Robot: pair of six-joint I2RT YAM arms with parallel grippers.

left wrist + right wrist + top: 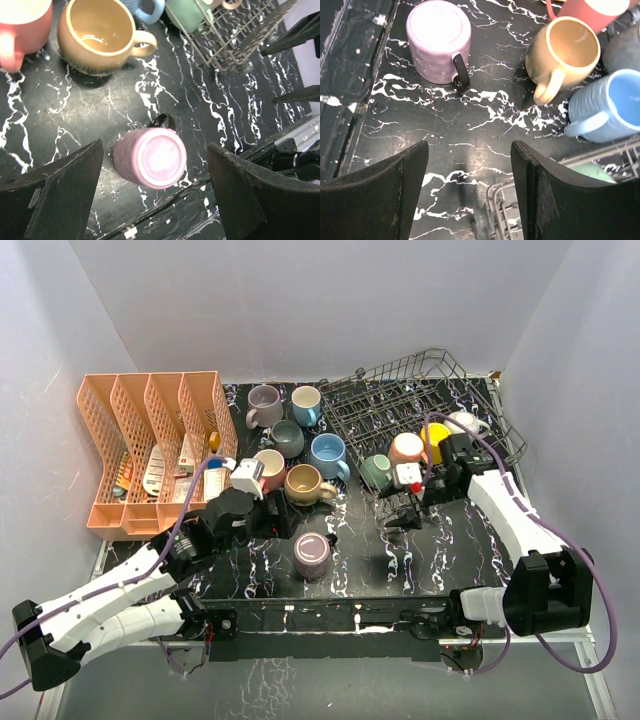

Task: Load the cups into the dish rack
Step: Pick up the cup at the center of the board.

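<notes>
While your left arm lies low and stretched out toward the upside-down mauve cup, its wrist bends down. The left gripper hangs to the left of that cup and a little beyond it, spread wide. Your right arm rises to the right of the upside-down mauve cup, folds at the elbow and reaches back leftward. The right gripper points down at bare tabletop to the right of that cup, jaws apart with nothing between them.

You work on a black table veined white like marble, closed in by plain white walls. Far to the left of the upside-down mauve cup stands an orange organiser with papers in its slots. Just beyond the cup, upright cups cluster: a pink cup, a tan cup and a blue cup. A grey cup and two more stand farther back. Beyond it and to the right sits the dish rack. It holds a green cup at the corner closest to the upside-down one, then a salmon cup, a yellow cup and a white cup.

From your left wrist, the upside-down mauve cup stands base-up between the two fingers. Table shows on both sides, so neither touches it. From your right wrist, it lies well beyond the fingers, off to the left.
</notes>
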